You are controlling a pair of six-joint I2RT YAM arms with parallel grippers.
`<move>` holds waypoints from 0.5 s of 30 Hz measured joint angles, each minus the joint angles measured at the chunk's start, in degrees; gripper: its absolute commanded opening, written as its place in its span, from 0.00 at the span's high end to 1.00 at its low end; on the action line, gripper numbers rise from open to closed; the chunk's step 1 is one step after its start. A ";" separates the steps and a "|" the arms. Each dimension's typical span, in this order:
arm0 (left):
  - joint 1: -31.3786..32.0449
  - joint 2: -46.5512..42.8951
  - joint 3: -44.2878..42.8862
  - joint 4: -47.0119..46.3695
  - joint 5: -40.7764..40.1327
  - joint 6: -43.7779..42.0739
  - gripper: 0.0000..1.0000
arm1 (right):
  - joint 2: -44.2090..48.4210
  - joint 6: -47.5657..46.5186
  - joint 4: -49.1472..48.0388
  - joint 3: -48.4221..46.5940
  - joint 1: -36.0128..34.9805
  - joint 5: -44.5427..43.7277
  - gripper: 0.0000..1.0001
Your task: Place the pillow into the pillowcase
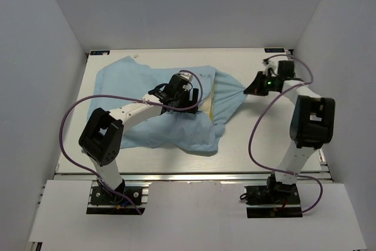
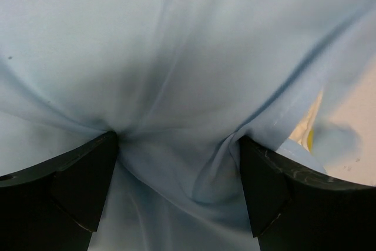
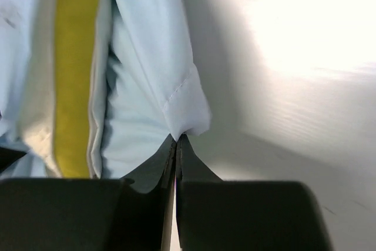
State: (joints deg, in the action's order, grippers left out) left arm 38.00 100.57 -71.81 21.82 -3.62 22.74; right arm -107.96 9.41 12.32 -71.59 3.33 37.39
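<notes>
The light blue pillowcase lies rumpled across the middle and left of the table. The pillow is mostly inside it, and only a cream-yellow strip shows at the cloth's opening on the right. My left gripper is open and presses down on the cloth near that opening. Its fingers stand wide apart, with the pillowcase bulging between them and a bit of pillow to the right. My right gripper is shut on the hem corner of the pillowcase, which is stretched toward it. The pillow's yellow rim shows beside the hem.
White walls enclose the white table on the left, far and right sides. The right arm's elbow stands near the right edge. Purple cables loop from both arms. Bare tabletop lies to the right of the held hem.
</notes>
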 measured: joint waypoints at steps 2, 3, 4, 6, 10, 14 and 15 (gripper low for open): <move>-0.85 0.17 0.02 0.09 0.33 0.35 0.09 | 3.26 -2.27 1.79 -1.51 4.00 0.96 1.00; -1.16 0.28 0.00 0.09 0.52 0.52 0.09 | 4.35 -3.02 2.64 -2.62 5.57 1.64 1.00; -1.46 0.39 0.00 0.15 0.70 0.68 0.09 | 5.05 -3.65 3.26 -3.63 6.84 2.60 1.00; -1.73 0.46 0.00 0.28 0.92 0.87 0.09 | 5.44 -3.89 4.20 -5.20 8.59 4.79 1.00; -1.92 0.46 0.11 0.15 0.90 1.14 0.09 | 4.55 -3.43 6.97 -8.50 11.69 7.02 1.00; -2.14 0.46 0.15 0.09 0.85 1.29 0.09 | 2.45 -3.52 9.18 -14.21 13.03 6.49 1.00; -2.23 0.46 0.15 0.02 0.85 1.29 0.09 | 2.32 -3.61 9.51 -14.99 13.09 6.38 1.00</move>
State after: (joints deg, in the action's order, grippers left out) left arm 35.77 101.03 -71.66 21.85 -2.76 24.03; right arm -105.65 5.80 21.82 -86.59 16.43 43.77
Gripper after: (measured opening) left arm 0.910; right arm 0.013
